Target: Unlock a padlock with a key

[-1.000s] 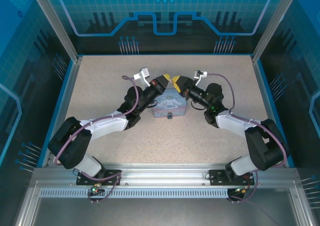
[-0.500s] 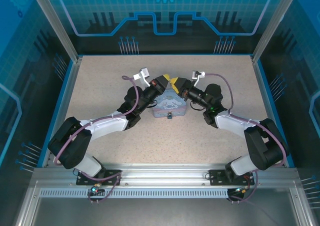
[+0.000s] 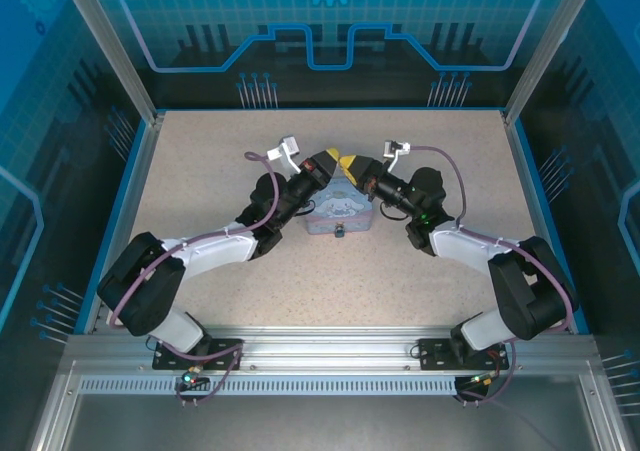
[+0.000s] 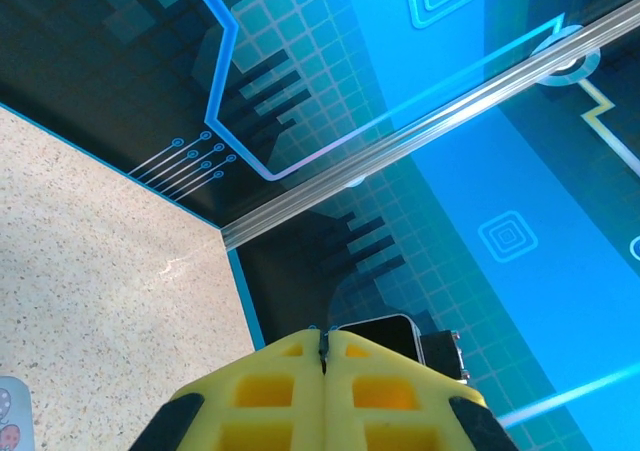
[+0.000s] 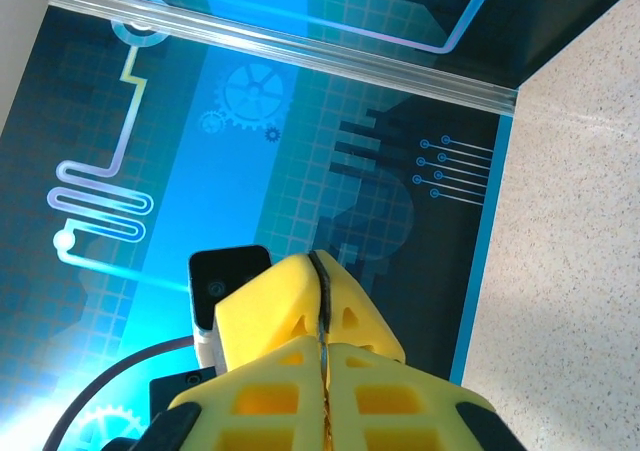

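Both grippers meet tip to tip, raised over a pale blue patterned box [image 3: 338, 214]. My left gripper [image 3: 341, 160] [image 4: 323, 336] is shut, with a thin dark slit at its tips. In the right wrist view a thin dark metal strip, the key [image 5: 323, 312], runs from between the left gripper's yellow fingers [image 5: 285, 306] down into my right gripper [image 3: 353, 165] [image 5: 322, 344], which is closing on it too. A tiny dark thing at the box's front edge looks like the padlock [image 3: 340, 233].
The speckled table [image 3: 200, 171] is walled by blue panels and aluminium posts [image 3: 530, 61]. A corner of the box [image 4: 8, 411] shows low in the left wrist view. The right wrist's black camera [image 4: 385, 336] sits just beyond the left fingertips.
My right gripper has stayed at the left gripper's tips and nearly closed there. The left arm, the box and the padlock have stayed put.
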You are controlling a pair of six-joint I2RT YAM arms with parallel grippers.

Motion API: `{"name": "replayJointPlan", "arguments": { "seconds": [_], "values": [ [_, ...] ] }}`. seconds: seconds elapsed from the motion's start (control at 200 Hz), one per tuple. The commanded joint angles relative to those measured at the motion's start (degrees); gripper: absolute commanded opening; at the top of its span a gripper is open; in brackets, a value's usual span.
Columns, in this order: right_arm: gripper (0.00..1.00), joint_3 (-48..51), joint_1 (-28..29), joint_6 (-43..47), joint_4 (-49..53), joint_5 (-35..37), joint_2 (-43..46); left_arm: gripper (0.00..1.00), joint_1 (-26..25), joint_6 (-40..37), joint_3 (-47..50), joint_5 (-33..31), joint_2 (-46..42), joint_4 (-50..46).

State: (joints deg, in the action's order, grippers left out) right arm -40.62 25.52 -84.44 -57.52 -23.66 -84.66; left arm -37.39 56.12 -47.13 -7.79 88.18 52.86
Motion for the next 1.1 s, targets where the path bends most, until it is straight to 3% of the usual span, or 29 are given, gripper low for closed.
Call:
{"name": "replayJointPlan", "arguments": {
  "seconds": [0.0, 0.36, 1.076, 1.096],
  "values": [
    [0.06, -0.8, 0.6, 0.9, -0.9, -0.9, -0.2, 0.0, -0.7, 0.0, 0.8, -0.5, 0.0, 2.3],
    [0.0, 0.7, 0.1, 1.3, -0.6, -1.1, -0.2, 0.0, -0.7, -0.2, 0.7, -0.7, -0.4, 2.3],
    [0.0, 2.8, -0.3, 7.3, 5.2, -2.1, 0.1, 0.0, -1.3, 0.1, -1.5, 1.1, -1.5, 1.9],
    [0.0, 3.0, -0.4, 7.3, 4.7, -2.2, 0.2, 0.05, -1.4, 0.2, -1.6, 1.0, -1.6, 1.7]
  ]
}}
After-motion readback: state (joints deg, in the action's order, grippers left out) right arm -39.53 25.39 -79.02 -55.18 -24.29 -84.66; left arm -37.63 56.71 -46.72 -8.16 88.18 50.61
